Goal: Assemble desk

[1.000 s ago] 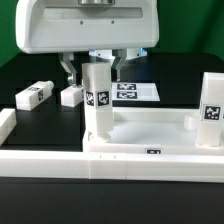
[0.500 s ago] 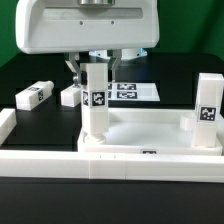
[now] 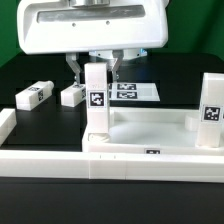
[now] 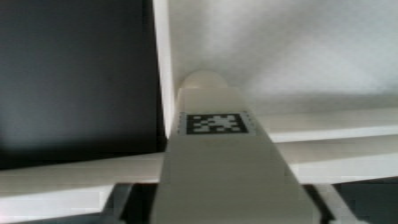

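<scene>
One upright leg (image 3: 97, 105), top inside the pincer (image 3: 94, 72).

The gripper (image 3: 93, 74) is wearing a broad, boxy white housing (image 3: 90, 32) with softly rounded corners (a narrow darker grey band (image 3: 95, 5) is running across its top middle). Beneath it two slim grey fingers (image 3: 71, 68) are showing, looking smooth and darker than the shell above.
</scene>
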